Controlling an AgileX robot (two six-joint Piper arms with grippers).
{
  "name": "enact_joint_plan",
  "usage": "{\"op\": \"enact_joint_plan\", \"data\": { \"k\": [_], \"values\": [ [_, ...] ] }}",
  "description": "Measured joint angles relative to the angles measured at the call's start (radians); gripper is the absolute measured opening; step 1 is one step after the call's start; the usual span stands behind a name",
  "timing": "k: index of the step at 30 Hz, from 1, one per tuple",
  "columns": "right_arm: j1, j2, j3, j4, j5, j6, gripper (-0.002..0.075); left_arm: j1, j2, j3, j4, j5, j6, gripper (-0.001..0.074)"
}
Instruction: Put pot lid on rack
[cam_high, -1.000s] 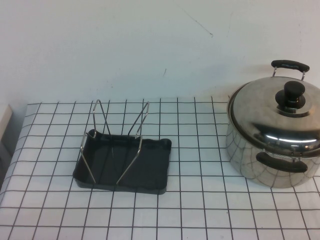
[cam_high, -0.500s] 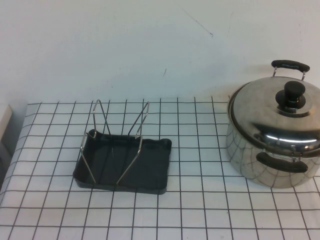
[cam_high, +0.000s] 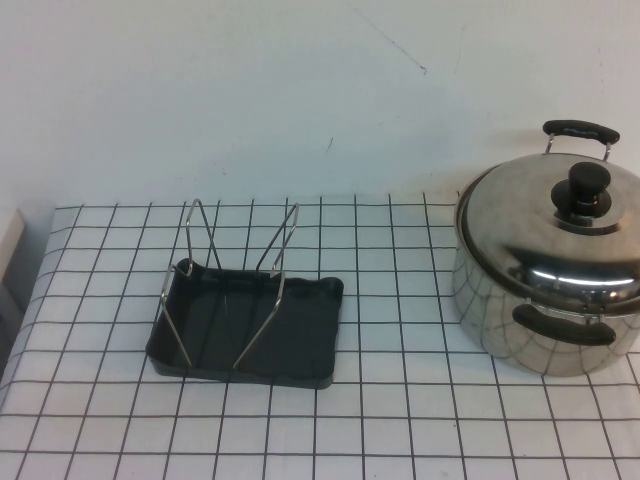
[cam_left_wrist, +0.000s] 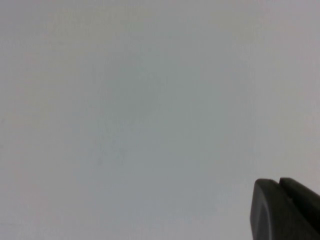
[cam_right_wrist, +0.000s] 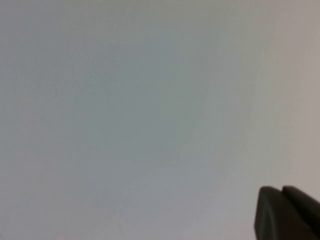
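Neither end effector appears over the counter in the high view; each shows only in its own wrist view, as a dark tip at one corner of the picture against a plain pale surface. On the left end effector (cam_left_wrist: 285, 210) two dark fingers lie pressed together, with just a thin seam between them, and the right end effector (cam_right_wrist: 287, 212) shows the same, its two dark fingers also pressed together and gripping nothing. Compared with the high views from a second and half a second ago, nothing has changed: pot, lid and rack sit exactly where they were, and no arm has entered the scene. Counted, there is one pot lid (cam_high: 540, 225), one pot (cam_high: 500, 330) and one rack (cam_high: 240, 290). The pot lid, shiny steel and domed with a black round knob (cam_high: 588, 185) at its centre, rests closed on the deep steel pot at the right side of the counter (cam_high: 400, 420), towards the far edge. Two black side handles show on the pot, one on its near side (cam_high: 563, 326) and one on its far side (cam_high: 580, 130). The rack stands left of centre, well apart from the pot: two V-shaped loops of silver wire rise upright from one dark grey rectangular tray (cam_high: 310, 345), and nothing rests in them. A white cloth with a black grid covers the counter, and a plain white wall (cam_high: 250, 90) stands behind it
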Motion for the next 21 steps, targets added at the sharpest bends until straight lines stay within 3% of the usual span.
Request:
{"op": "enact_joint_plan", "data": {
  "k": [4,11,15,21],
  "values": [
    [0.000,0.000,-0.034,0.006,0.134,-0.002,-0.0002,0.000,-0.002,-0.010,0.002,0.098,0.004,-0.0002],
    [0.000,0.039,-0.328,0.000,0.689,-0.008,-0.0002,0.000,0.021,-0.234,0.169,0.558,0.038,-0.0002],
    [0.000,0.160,-0.445,-0.006,0.801,-0.058,-0.0002,0.000,0.104,-0.307,0.251,0.604,0.046,-0.0002],
    [0.000,0.385,-0.547,0.026,0.802,-0.129,-0.0002,0.000,0.240,-0.340,0.268,0.521,0.042,-0.0002]
  ]
}}
